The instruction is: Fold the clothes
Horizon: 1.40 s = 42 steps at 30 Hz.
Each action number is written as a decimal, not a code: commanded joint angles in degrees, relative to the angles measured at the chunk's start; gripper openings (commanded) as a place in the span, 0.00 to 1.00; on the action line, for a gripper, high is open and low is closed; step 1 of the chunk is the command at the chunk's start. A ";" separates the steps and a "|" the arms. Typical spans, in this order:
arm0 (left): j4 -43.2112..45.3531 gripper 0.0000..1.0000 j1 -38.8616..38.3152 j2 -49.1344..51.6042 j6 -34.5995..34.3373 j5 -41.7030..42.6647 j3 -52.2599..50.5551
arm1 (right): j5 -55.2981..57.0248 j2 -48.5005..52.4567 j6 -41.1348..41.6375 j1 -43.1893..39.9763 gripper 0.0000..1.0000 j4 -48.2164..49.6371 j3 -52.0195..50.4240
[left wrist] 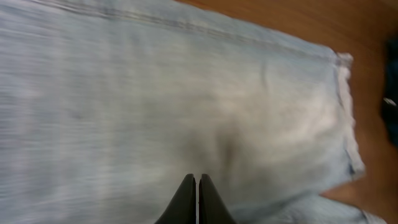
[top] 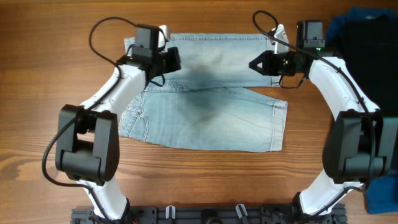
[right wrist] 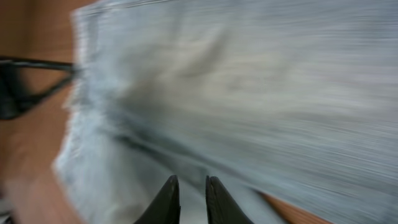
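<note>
Light blue faded denim shorts (top: pixel 211 109) spread flat on brown wooden table (top: pixel 43 81), between both arms | left gripper (left wrist: pixel 197 178) jaws closed, empty, above denim | right gripper (right wrist: pixel 191 180) jaws apparently slightly parted; view blurred

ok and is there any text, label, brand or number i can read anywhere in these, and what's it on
None can be read.
denim shorts: only seams and stitching show, with no tag or patch in view.
dark garments at the right edge of the table: no print visible.
Robot arms: no legible marking from overhead, only a small green light on the right one.
Both wrist views are blurred and show only fabric and wood.
</note>
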 commanded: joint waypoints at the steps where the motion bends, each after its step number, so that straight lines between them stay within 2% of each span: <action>1: 0.72 0.04 -2.19 1.57 0.31 6.75 0.50 | -8.13 0.44 -2.36 1.84 0.08 3.72 -2.62; 6: 1.29 0.04 -2.86 3.67 -3.72 10.27 0.50 | -6.62 5.81 -1.14 4.70 0.07 8.02 -2.91; 12: 1.51 0.04 -3.08 5.49 -4.24 17.77 0.50 | -6.60 12.85 -0.90 5.07 0.06 10.23 -2.91; 18: 4.96 0.04 -3.56 10.51 -4.28 17.79 0.50 | -1.62 16.46 -0.66 5.07 0.05 13.44 -2.91; 21: 8.20 0.04 -3.50 12.87 -5.57 15.69 0.50 | 1.70 16.48 -0.63 5.07 0.04 12.79 -2.91; 26: 6.51 0.04 -3.39 13.07 -5.49 5.20 0.50 | 12.90 16.48 2.47 3.54 0.04 10.78 -2.91; 33: 5.35 0.04 -1.95 12.70 -5.46 4.24 0.50 | 17.75 16.44 1.81 -7.43 0.04 4.63 -2.89; 37: 4.83 0.04 -1.86 8.72 -2.47 4.24 0.50 | 15.02 13.66 0.55 -10.91 0.04 3.80 -2.89; 39: 5.09 0.04 -0.63 3.91 -2.49 4.22 0.50 | 9.75 9.46 -1.33 -10.54 0.04 3.54 -2.89; 42: 3.98 0.04 1.49 -0.42 -2.49 3.74 0.50 | 8.39 3.08 -1.53 -9.33 0.05 2.71 -2.89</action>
